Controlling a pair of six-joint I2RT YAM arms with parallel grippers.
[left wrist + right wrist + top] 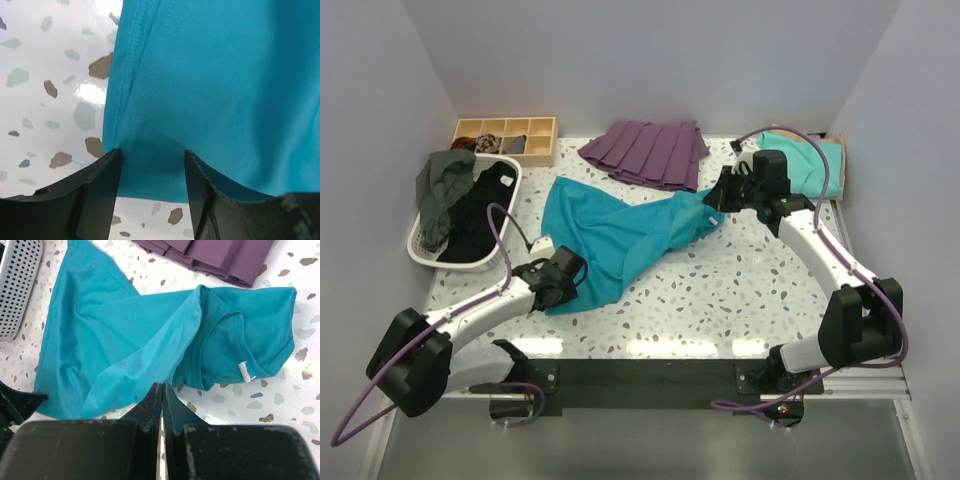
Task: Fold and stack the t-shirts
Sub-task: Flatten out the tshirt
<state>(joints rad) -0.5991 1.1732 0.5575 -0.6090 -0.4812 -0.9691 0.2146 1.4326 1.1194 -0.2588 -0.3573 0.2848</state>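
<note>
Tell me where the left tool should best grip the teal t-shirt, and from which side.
Probably the teal t-shirt's stitched edge at its near-left end, approached from the near-left, low over the table. That edge lies flat with bare surface beside it, and the left tool's open fingers flank it. The shirt's middle is bunched into folds.

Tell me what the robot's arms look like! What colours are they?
The left arm and right arm have white tube-shaped links with chunky black joints. A purple cable loops along each. The left end effector and right end effector each have two flat black fingers.
</note>
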